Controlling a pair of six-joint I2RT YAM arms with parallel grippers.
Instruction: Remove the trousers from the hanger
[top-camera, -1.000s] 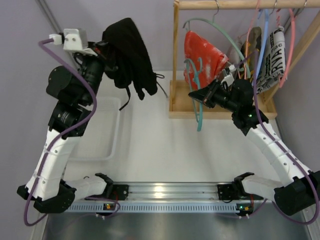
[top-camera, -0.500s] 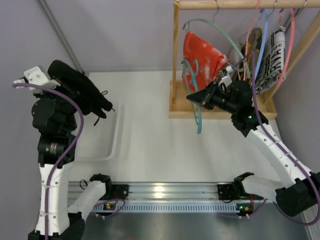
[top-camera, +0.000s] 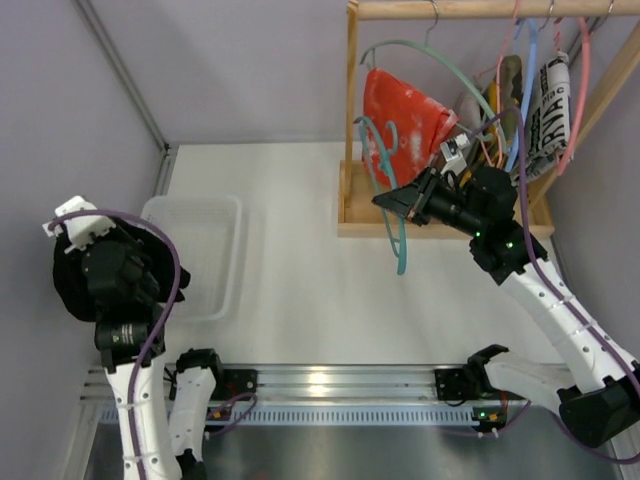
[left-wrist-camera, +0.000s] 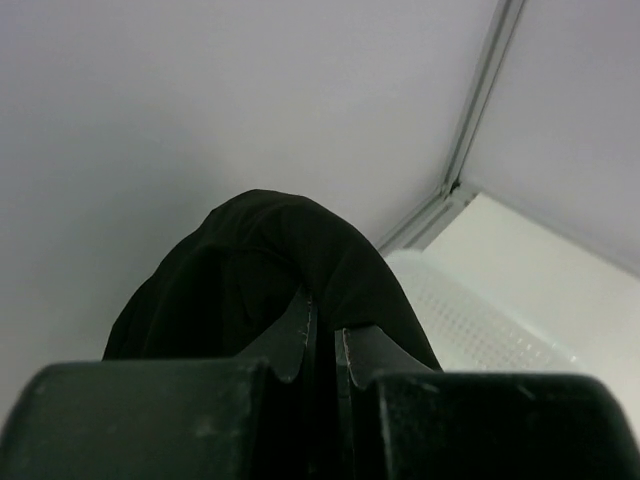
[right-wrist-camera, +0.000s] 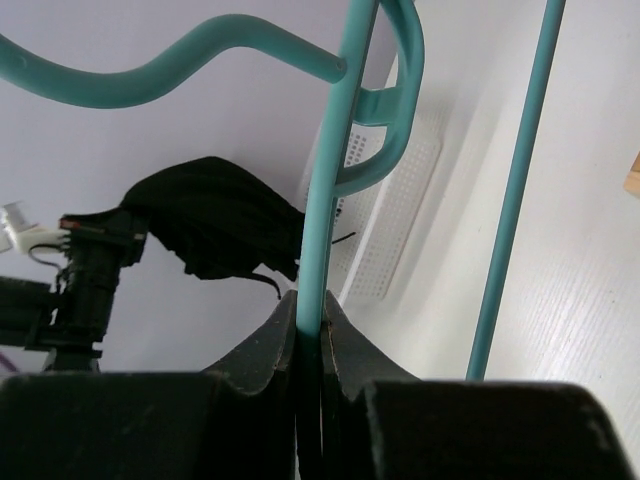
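Observation:
The black trousers (top-camera: 68, 287) hang bunched from my left gripper (left-wrist-camera: 322, 335) at the far left, beside the wall and left of the tray. In the left wrist view the jaws are shut on the black cloth (left-wrist-camera: 260, 265). My right gripper (top-camera: 392, 201) is shut on the bare teal hanger (top-camera: 399, 243) in front of the wooden rack. The right wrist view shows the hanger's rod (right-wrist-camera: 328, 230) pinched between the fingers (right-wrist-camera: 268, 345). The trousers (right-wrist-camera: 210, 228) also show there, far off and clear of the hanger.
A clear plastic tray (top-camera: 226, 262) lies on the white table right of the left arm. The wooden rack (top-camera: 352, 120) at the back right holds a red garment (top-camera: 405, 118), a printed garment (top-camera: 548, 110) and several coloured hangers. Walls stand close on the left.
My left arm swung down and left to beyond the tray's left edge, carrying the trousers. My right gripper kept hold of the hanger and barely moved.

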